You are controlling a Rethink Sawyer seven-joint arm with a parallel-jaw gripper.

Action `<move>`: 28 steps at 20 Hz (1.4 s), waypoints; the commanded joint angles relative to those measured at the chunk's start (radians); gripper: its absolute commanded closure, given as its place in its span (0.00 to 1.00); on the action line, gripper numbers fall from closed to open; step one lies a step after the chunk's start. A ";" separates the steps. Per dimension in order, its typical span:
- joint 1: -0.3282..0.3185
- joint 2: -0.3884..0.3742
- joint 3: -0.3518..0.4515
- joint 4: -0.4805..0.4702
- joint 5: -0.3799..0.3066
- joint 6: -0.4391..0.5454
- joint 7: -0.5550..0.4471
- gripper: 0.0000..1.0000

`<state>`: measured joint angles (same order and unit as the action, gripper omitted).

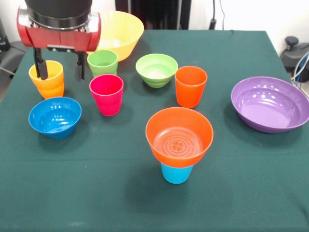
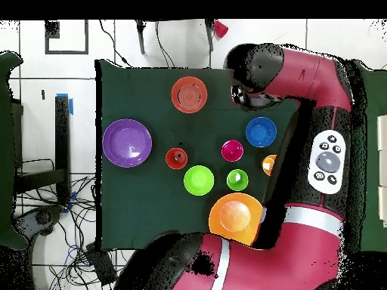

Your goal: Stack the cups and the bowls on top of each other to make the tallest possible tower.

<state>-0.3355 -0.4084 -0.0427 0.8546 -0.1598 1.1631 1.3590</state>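
My gripper (image 1: 60, 71) hangs at the far left, open. It is high above the table, nearer the front than the blue bowl. An orange bowl (image 1: 178, 135) sits upright on an upright light blue cup (image 1: 176, 173) near the front, a two-piece tower. The magenta cup (image 1: 106, 94), green cup (image 1: 102, 62) and orange cup (image 1: 190, 86) stand alone. The blue bowl (image 1: 54, 117), light green bowl (image 1: 156, 69), purple bowl (image 1: 270, 104) and yellow bowl (image 1: 118, 31) also stand alone.
In the overhead view the arm (image 2: 302, 75) covers the gripper and part of the yellow-orange cup (image 2: 270, 164). The tower's orange bowl (image 2: 189, 94) is at the top and the purple bowl (image 2: 127, 142) at the left. The green tablecloth (image 1: 251, 193) reaches the table's edges.
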 commanded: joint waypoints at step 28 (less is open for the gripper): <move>0.012 -0.031 0.099 0.348 0.030 -0.255 0.087 0.00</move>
<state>-0.3335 -0.4755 -0.0470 1.0816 -0.1517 0.9530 1.3590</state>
